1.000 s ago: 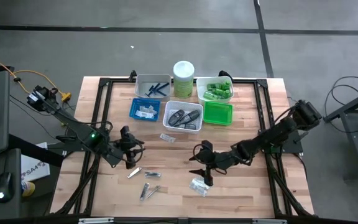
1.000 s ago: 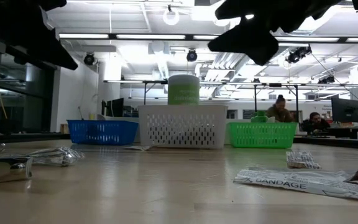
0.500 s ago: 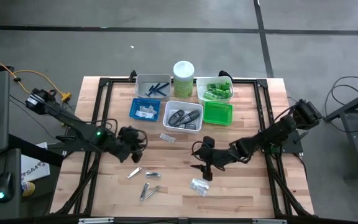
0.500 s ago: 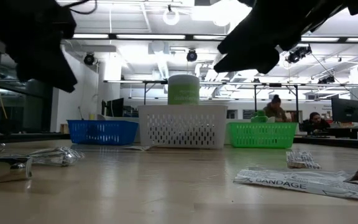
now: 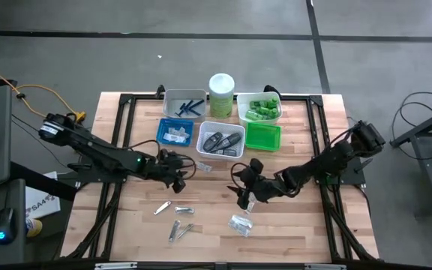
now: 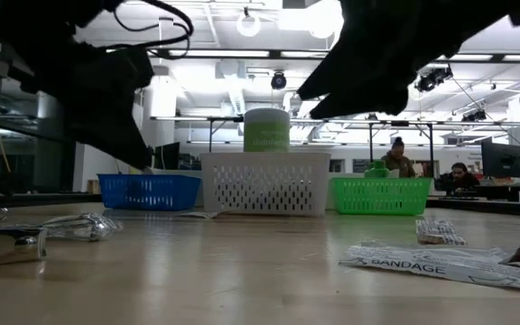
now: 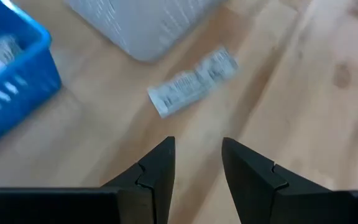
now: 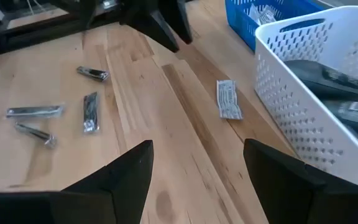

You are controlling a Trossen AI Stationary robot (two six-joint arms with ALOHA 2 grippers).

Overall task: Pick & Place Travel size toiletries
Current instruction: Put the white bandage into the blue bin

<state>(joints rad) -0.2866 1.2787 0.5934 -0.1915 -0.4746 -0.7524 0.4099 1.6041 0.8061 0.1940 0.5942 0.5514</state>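
Swung in from the left edge, left gripper (image 5: pixel 180 177) now hovering with fingers apart, empty, just short of the clear packet (image 5: pixel 202 166) lying on the surface (image 5: pixel 216 232) beside the white tray (image 5: pixel 221 140); best to straddle across its narrow width, while right gripper (image 5: pixel 243 201) waits spread wide, nothing held.

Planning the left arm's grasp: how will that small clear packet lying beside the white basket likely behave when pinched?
The packet lies flat on the table and looks thin, so it is probably light and floppy, likely to bend when lifted. Its wrapper seems smooth, so it may slide rather than rise. The left hand, fingers apart and empty, would probably need to pinch low.
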